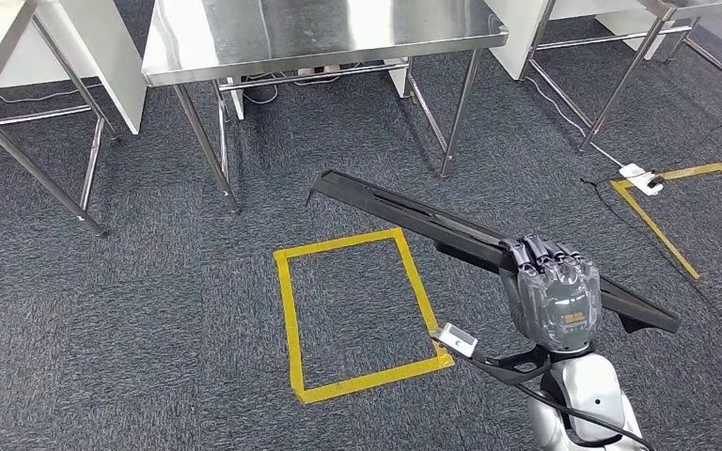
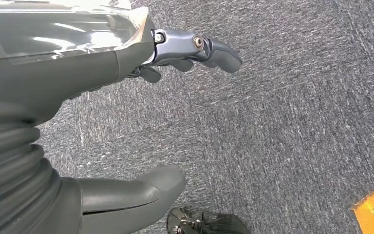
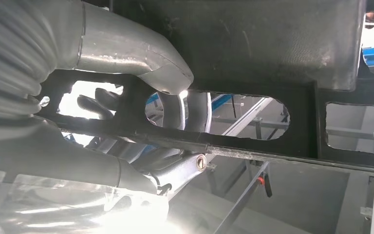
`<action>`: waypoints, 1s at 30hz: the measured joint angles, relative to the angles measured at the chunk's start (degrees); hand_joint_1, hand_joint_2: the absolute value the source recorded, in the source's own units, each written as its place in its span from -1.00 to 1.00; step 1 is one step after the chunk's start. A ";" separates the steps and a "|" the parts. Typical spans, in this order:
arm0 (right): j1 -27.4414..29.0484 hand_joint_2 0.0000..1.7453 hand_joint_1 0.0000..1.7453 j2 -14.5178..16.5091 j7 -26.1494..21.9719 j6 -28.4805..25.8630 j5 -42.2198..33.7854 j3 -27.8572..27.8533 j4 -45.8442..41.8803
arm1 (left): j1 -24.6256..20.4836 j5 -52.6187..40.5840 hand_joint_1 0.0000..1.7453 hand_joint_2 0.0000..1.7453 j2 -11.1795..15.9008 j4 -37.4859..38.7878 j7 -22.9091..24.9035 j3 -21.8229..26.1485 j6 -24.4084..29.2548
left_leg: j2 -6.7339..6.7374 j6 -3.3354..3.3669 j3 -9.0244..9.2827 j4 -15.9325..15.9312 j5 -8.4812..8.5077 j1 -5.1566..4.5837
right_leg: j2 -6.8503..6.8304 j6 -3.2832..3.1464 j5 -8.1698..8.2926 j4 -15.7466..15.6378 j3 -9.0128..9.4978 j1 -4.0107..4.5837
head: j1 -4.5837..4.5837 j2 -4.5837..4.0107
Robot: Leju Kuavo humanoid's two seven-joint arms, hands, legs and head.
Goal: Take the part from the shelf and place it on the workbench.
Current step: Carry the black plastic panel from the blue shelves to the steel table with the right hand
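Right hand: the right hand (image 1: pixel 555 299) sits at about 4 o'clock in the head view, palm side down, fingers wrapped over the top edge of the part (image 1: pixel 414 214). The right wrist view shows the thumb (image 3: pixel 141 53) pressed on one face of the part (image 3: pixel 253 58) and the darker fingers (image 3: pixel 97 105) curled behind it, seen through its cut-outs: grasping the part.

Part: a long, narrow black plastic strip, held in the air above the carpet (image 1: pixel 150 301). It runs from about 11 o'clock of the hand, near the table leg, down to about 4 o'clock, past the hand. The grip is nearer the 4 o'clock end.

Left hand: the left hand (image 2: pixel 126 122) hangs over the grey carpet (image 2: pixel 282 126), thumb (image 2: pixel 141 192) and fingers (image 2: pixel 199 48) apart, nothing between them: released.

Table: a steel table (image 1: pixel 320 38) stands at 12 o'clock, its top bare where visible; the part's far tip is short of it.

Floor marks: a yellow tape square (image 1: pixel 362 315) lies on the carpet at 6 o'clock, under and just left of the part; a second tape outline (image 1: pixel 677 202) sits at 3 o'clock.

Other: a white power strip (image 1: pixel 641 177) lies by the second outline.
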 joint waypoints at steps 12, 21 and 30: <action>-0.14 1.00 1.00 0.22 0.17 0.30 0.08 0.02 0.00 | 0.00 -0.27 -1.00 1.00 0.03 0.00 0.09 0.07 -1.24 | -0.02 0.46 -0.01 0.22 -0.24 -0.07 | 0.00 0.37 0.07 -0.14 -0.02 -0.69 | -0.03 0.00; -0.22 1.00 1.00 0.27 0.45 0.30 0.20 0.03 -0.04 | -0.03 -0.69 -1.00 1.00 0.23 0.00 0.21 0.06 -1.31 | -0.13 2.32 1.51 -1.36 -0.07 0.34 | 0.22 1.56 -0.75 2.16 -0.01 -0.79 | 0.04 -0.02; -0.17 1.00 1.00 0.20 0.46 0.30 0.11 0.16 0.03 | 0.07 -0.78 -1.00 1.00 0.09 0.00 0.51 0.08 -1.24 | -1.21 0.95 2.90 -1.02 -1.71 1.14 | 0.73 3.20 -1.18 3.54 -2.04 -1.51 | 0.50 -0.02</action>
